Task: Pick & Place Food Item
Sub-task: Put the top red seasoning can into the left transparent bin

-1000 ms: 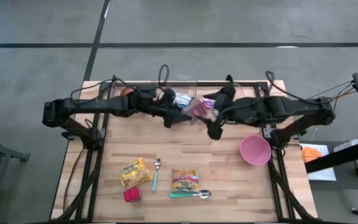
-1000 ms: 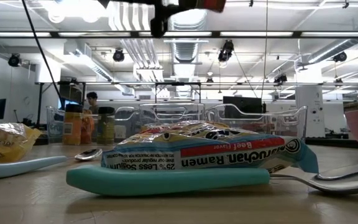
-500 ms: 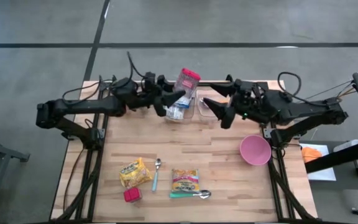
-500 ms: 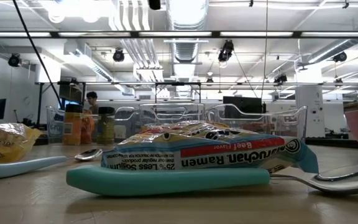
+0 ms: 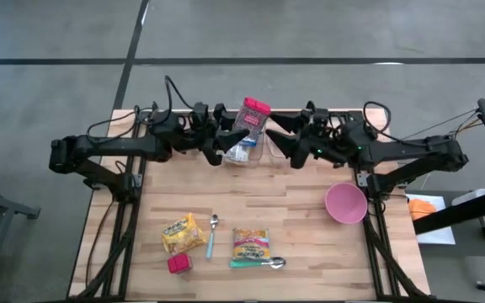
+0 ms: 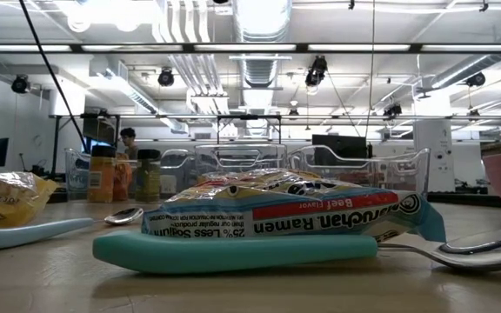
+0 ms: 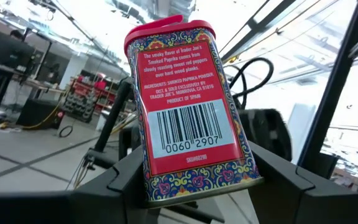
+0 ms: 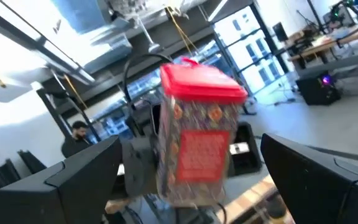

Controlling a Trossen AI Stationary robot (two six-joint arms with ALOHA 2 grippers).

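Observation:
A smoked paprika tin (image 5: 253, 118) with a red lid and patterned sides is up in the air over the table's far edge, with my left gripper (image 5: 239, 136) shut on it. The left wrist view shows its barcode face (image 7: 188, 106). My right gripper (image 5: 278, 135) is just right of the tin, open and pointing at it. In the right wrist view the tin (image 8: 197, 143) stands between the spread fingers but farther off, untouched. Neither gripper shows in the low view. My left gripper pinches the tin's lower end (image 7: 157, 183) between its two fingers, one on each narrow side. The fingers come from the table's left, slanting upward. The tin is lifted clear, lid up and a little tilted.
Clear bins (image 5: 255, 150) with packets stand at the far edge under the grippers. A pink bowl (image 5: 345, 203) is at the right. Near the front lie a yellow packet (image 5: 183, 233), a ramen packet (image 5: 250, 244), a small red cube (image 5: 178, 264) and two spoons (image 5: 212, 236).
My left gripper has risen from the bins with the tin and tipped upward, so the tin now stands lid up, clear of the bins. My right gripper has swung from pointing down over the table to nearly level, rolled, and moved toward the tin.

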